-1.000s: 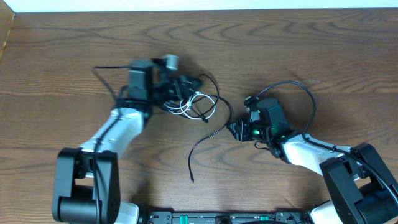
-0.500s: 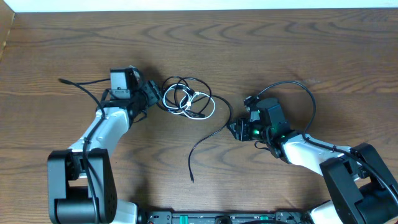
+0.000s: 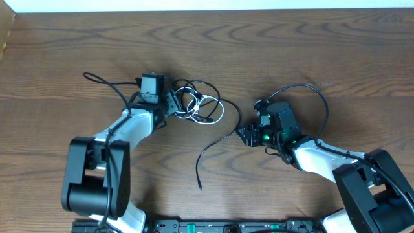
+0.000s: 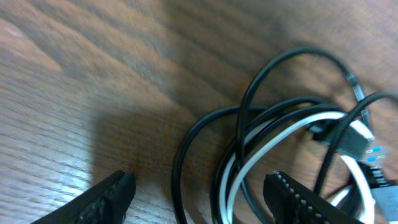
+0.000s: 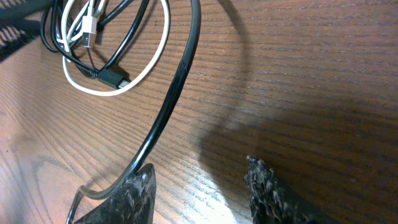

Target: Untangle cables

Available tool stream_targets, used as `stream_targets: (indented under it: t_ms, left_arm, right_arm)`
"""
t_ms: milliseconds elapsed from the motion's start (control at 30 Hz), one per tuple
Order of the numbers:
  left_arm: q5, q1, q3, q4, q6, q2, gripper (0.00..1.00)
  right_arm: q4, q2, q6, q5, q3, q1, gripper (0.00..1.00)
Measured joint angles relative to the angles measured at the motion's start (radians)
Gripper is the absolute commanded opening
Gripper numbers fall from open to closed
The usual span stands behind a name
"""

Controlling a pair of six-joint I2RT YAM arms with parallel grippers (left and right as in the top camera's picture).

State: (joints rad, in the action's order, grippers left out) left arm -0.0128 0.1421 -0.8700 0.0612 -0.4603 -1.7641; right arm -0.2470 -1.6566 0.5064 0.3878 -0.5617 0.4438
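Note:
The cables lie as a tangle of black and white loops left of centre. One long black cable trails from it down toward the front. My left gripper sits at the tangle's left edge. In the left wrist view it is open, with black loops and a white loop lying between its fingers. My right gripper is open and empty to the right of the long cable. In the right wrist view that long black cable runs past its left finger, with the tangle beyond.
Thick black wires fixed to the arms loop over the table behind the left wrist and above the right wrist. The table's far edge runs along the top. A dark rail lies at the front edge.
My left gripper pulled back to the left, then moved right again to the tangle's edge. The loops spread out a little. The right arm has not moved.

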Motion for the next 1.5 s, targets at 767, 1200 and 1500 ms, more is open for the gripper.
stream_targets:
  t_ms: [767,1200,1500]
  left_arm:
    - [0.167,0.122,0.008,0.087,0.019,0.050,0.08]
    - [-0.059,0.122,0.017,0.163,0.019,0.677,0.07]
    - [-0.306,0.122,0.018,0.082,0.016,0.682,0.07]
  right_arm:
    - [0.000,0.000,0.000,0.006,0.000,0.000,0.45]
    - [0.571,0.005,-0.224,0.009,-0.302,0.000,0.58]
    - [0.531,0.005,-0.299,0.161,-0.522,0.001,0.62]
